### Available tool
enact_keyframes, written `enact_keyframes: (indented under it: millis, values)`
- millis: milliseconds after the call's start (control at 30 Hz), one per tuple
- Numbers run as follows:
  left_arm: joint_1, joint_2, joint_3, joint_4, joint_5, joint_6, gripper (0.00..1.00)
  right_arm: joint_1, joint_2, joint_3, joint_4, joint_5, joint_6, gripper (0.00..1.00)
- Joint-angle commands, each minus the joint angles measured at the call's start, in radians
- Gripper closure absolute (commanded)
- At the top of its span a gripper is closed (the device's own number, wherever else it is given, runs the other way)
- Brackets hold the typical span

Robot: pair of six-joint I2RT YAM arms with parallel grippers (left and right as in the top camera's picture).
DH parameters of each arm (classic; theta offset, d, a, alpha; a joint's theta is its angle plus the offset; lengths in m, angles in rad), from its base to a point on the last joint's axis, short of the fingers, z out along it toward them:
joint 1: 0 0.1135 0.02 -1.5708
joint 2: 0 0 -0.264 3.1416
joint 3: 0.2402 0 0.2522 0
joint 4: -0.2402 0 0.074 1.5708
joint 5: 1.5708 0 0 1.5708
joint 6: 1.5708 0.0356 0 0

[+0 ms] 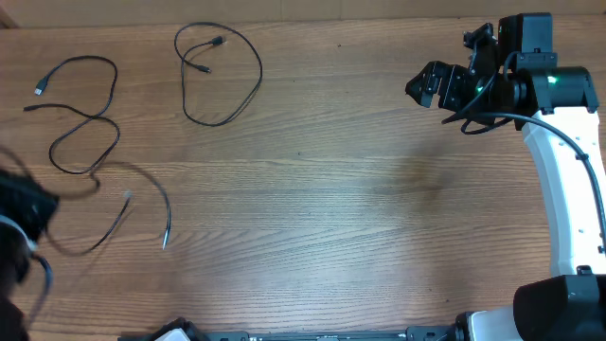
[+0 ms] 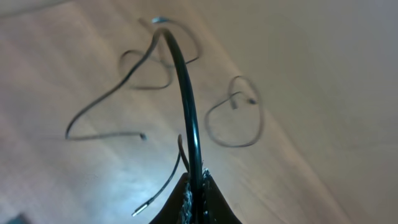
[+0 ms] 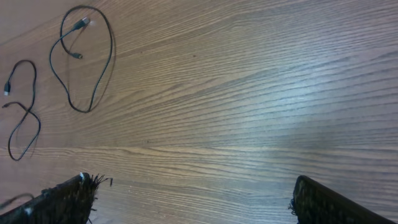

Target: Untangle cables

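Two thin black cables lie on the wooden table. A looped cable (image 1: 258, 71) lies at the back centre-left and also shows in the right wrist view (image 3: 111, 46). An S-shaped cable (image 1: 112, 90) lies at the far left. My left gripper (image 1: 28, 204), blurred at the left edge, is shut on a third cable (image 1: 168, 213). In the left wrist view that cable (image 2: 189, 112) rises out of the closed jaws (image 2: 194, 186), and its silver tip (image 2: 144, 208) hangs at the left. My right gripper (image 1: 431, 85) is open and empty at the back right, far from all the cables.
In the right wrist view both fingers (image 3: 193, 199) hang wide apart over bare wood. The right arm's white link (image 1: 568, 180) runs along the right edge. The arm bases stand at the front edge.
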Motion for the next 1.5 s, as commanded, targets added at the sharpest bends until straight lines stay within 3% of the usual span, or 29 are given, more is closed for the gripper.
enact_keyframes:
  millis: [0, 233, 533, 833, 1467]
  values:
    - [0.002, -0.039, -0.153, 0.011, -0.131, -0.058, 0.95, 0.004, -0.005, -0.004, 0.005, 0.006, 0.004, 0.00]
    - [0.002, -0.029, -0.369, 0.151, -0.023, -0.029, 0.96, 0.004, -0.005, -0.004, 0.005, 0.006, 0.004, 0.00]
    - [0.002, 0.021, -0.368, 0.327, 0.251, -0.068, 0.96, 0.004, -0.005, -0.004, 0.005, 0.006, 0.004, 0.00]
    - [0.002, 0.014, -0.306, 0.336, 0.253, -0.290, 0.96, 0.004, -0.005, -0.004, 0.005, 0.006, 0.004, 0.00]
    - [-0.019, -0.034, -0.258, 0.336, 0.327, -0.455, 0.96, 0.004, -0.005, -0.004, 0.005, 0.006, 0.004, 0.00]
